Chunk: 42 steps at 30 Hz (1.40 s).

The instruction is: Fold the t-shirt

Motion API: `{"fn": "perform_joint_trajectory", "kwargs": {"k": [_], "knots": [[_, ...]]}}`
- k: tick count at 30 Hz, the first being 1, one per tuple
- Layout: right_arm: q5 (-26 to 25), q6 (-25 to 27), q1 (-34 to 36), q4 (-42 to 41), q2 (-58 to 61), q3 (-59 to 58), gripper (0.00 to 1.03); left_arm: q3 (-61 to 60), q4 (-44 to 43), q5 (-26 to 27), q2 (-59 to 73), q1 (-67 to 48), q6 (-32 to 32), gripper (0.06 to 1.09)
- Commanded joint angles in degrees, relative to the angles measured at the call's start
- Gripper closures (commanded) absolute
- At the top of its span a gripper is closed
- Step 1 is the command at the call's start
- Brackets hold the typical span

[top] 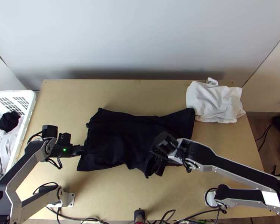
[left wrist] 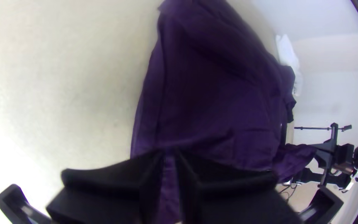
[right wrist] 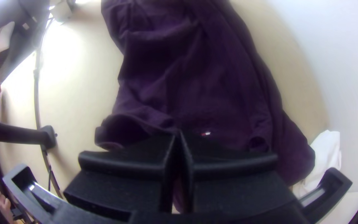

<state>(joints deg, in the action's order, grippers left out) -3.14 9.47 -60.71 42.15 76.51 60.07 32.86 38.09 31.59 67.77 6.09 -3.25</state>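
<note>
The dark, nearly black cloth t-shirt (top: 117, 138) lay sideways across the middle of the light wooden counter (top: 102, 190), loosely spread and creased, its near edge uneven.

t-shirt (top: 117, 134): one | grippers (top: 81, 150): two | basket (top: 27, 114): one | white cloth (top: 214, 102): apparently one

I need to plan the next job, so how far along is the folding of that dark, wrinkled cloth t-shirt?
Done: the dark t-shirt lies stretched across the table; whether any fold is already in it, I can't tell. In hand: the right gripper pinches a raised part along its near side, and the left gripper is at its left edge. Left: folding it down, probably several folds, since it is still long and wide.
</note>
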Motion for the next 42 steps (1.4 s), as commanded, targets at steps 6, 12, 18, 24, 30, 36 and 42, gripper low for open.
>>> {"fn": "perform_joint_trajectory", "kwargs": {"k": [6,12,18,24,30,36,42], "knots": [[1.29,-0.77,2.0,0.92,-0.66,-0.48,1.0,0.1,5.68,-0.39,-5.89,3.14,9.13,0.12],[1.29,-0.6,1.82,0.83,-0.4,-0.48,1.0,0.18,6.04,-1.45,-3.34,3.05,9.84,0.12],[1.29,0.02,2.26,0.83,-0.48,-0.92,1.0,0.89,8.14,-1.45,-2.03,-0.11,10.63,0.17],[1.47,0.02,2.61,0.83,0.31,-0.31,1.0,0.89,8.23,-1.18,3.25,-3.27,10.01,0.47],[3.31,0.54,6.13,2.41,-0.75,3.03,1.0,-0.96,1.29,-3.56,5.36,-3.01,7.03,1.05],[7.18,0.37,12.63,4.34,-1.98,10.06,1.0,-1.31,1.64,-3.56,4.74,-2.22,7.9,1.05],[9.38,-0.42,16.23,4.87,-2.86,11.21,1.0,4.58,6.65,0.49,2.19,2.0,8.69,1.05]]}}
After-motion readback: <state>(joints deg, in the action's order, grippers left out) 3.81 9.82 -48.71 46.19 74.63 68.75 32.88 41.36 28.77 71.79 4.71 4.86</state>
